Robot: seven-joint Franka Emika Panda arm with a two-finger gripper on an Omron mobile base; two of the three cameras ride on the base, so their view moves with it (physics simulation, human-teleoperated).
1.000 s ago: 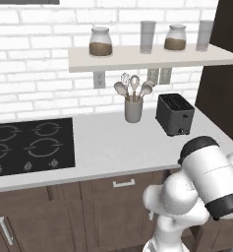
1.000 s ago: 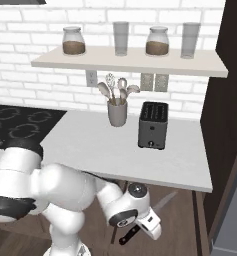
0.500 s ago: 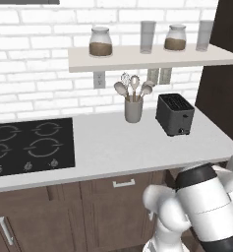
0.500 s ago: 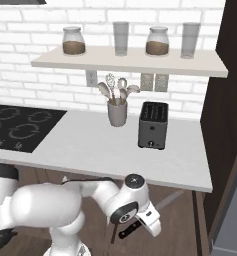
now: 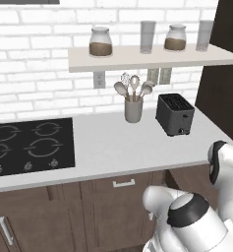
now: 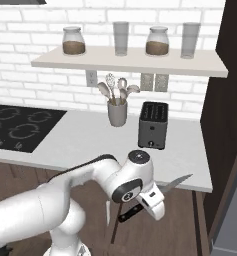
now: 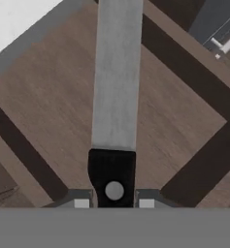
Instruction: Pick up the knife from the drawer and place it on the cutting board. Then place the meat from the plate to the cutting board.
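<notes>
My gripper (image 6: 145, 202) hangs in front of the lower cabinets, just below the counter's front edge, and is shut on the knife (image 6: 174, 183). Its black handle sticks out down and to the left, and the grey blade slants up to the right toward the counter edge. In the hand view the gripper (image 7: 114, 202) clamps the black handle, and the knife (image 7: 115, 97) runs its blade straight up over brown wooden surfaces. The cutting board, the plate and the meat are out of view.
On the grey counter (image 6: 85, 145) stand a black toaster (image 6: 153, 125) and a utensil holder (image 6: 117, 112). A black stove (image 5: 29, 145) lies at the left. A shelf (image 5: 147, 56) with jars and glasses hangs above. A dark tall cabinet (image 6: 230, 100) bounds the right side.
The hand has risen a little with the knife, and the blade tip now reaches the counter's edge. In the left base view the arm's elbow has sunk lower.
</notes>
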